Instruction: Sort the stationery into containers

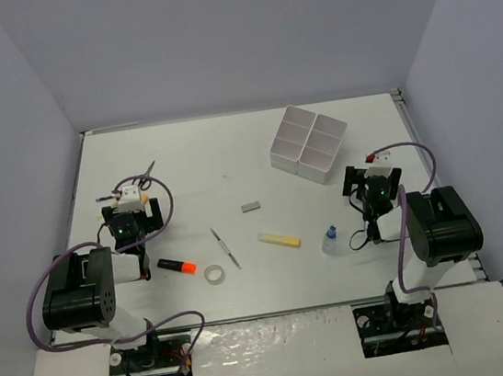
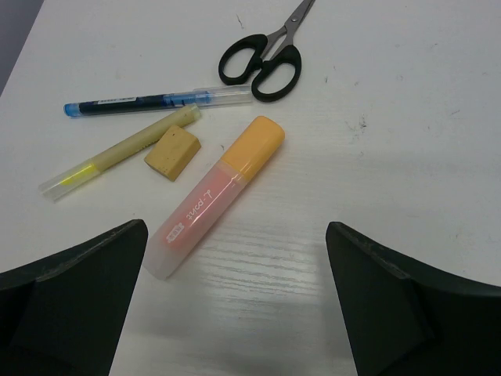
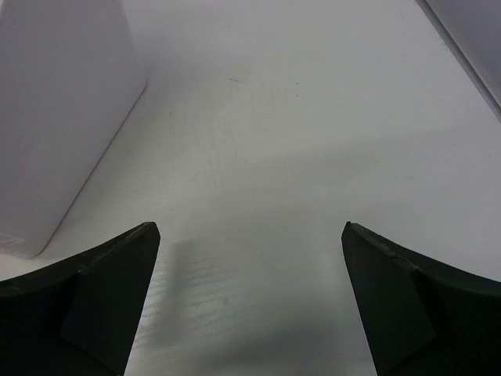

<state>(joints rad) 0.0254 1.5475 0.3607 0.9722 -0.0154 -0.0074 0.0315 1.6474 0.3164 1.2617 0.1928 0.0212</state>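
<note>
My left gripper [image 2: 236, 229] stands with its jaws wide apart and holds nothing. It hangs above the far left part of the surface [image 1: 228, 154]. Below it lie black-handled scissors [image 2: 262, 59], a blue pen [image 2: 156, 100], a yellow highlighter [image 2: 117, 153] and a tan block [image 2: 172, 153], probably an eraser, just beside the highlighter. A pale marker [image 2: 215, 200] with an orange cap lies nearest my fingers. My right gripper [image 3: 250, 229] is likewise spread wide and empty. It is just beside the white tray [image 1: 318, 168], whose wall fills the left of the right wrist view. The tray, split into six compartments, sits at the far right of the surface, turned cornerwise. Nearer my arms, well apart from the tray, lie the black marker with orange cap [image 1: 177, 266] and the tape ring [image 1: 214, 274] near it. The thin grey stick [image 1: 225, 247], the small grey block [image 1: 251, 206] and the yellow bar [image 1: 279, 239] lie there too. The blue-capped bottle [image 1: 331, 240] stands upright, near my right arm.
</note>
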